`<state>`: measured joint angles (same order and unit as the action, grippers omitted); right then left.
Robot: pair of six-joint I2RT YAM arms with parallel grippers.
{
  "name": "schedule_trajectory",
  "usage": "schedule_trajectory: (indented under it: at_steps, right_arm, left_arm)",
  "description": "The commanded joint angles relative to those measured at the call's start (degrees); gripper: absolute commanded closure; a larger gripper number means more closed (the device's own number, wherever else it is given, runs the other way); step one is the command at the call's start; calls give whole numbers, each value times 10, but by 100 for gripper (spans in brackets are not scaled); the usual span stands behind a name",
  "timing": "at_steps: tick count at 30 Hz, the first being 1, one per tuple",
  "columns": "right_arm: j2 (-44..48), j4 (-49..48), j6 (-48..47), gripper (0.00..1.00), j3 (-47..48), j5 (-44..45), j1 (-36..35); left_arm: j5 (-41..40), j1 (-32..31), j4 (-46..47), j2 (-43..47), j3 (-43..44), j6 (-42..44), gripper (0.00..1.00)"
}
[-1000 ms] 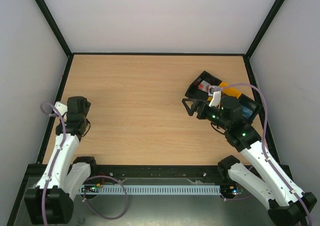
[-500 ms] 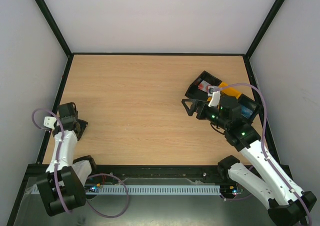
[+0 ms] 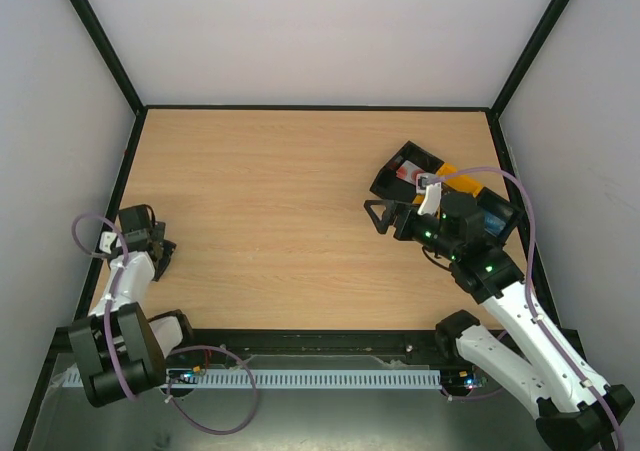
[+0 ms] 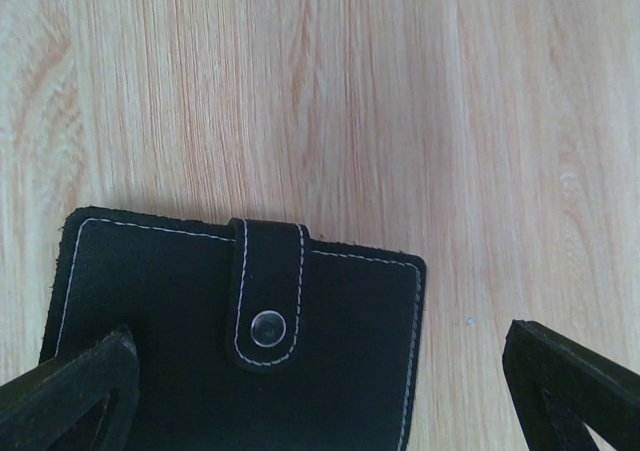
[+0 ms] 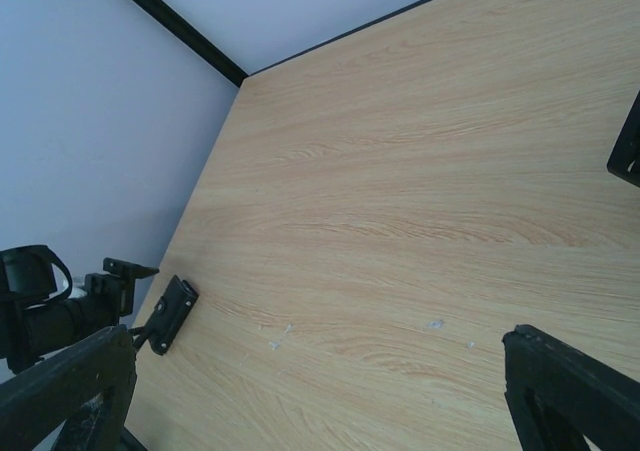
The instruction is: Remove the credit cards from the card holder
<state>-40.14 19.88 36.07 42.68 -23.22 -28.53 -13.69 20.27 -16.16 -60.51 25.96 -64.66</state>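
Nothing readable from where I stand: no lettering, brand or number, even on the card holder (image 4: 340,351) at the table's left edge.

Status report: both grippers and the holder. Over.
Left gripper open over holder. Right gripper open, empty, near tray. Holder flat, strap snapped shut, no cards showing.

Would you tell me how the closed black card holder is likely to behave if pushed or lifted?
Lying flat on the table, the card holder would probably slide, not roll. Its stitched, leather-like cover looks pliable. The snapped strap should keep it shut.
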Motion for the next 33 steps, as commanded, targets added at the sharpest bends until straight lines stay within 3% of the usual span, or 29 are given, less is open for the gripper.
schedule_trajectory:
  at_steps: [1,8,18,33]
  right_arm:
    - [8,16,1,2,13,2,-3]
    - [10,19,1,2,16,5,-3]
    - [3,28,1,2,16,17,-3]
    - [-2,21,21,2,-7,16,-3]
  left_arm:
    - [46,-1,18,-35,-11,11,0]
    - [51,-21,23,-40,-10,8,0]
    - [50,-106,31,-34,-19,-10,0]
    - [77,-323,70,12,-61,-112,0]
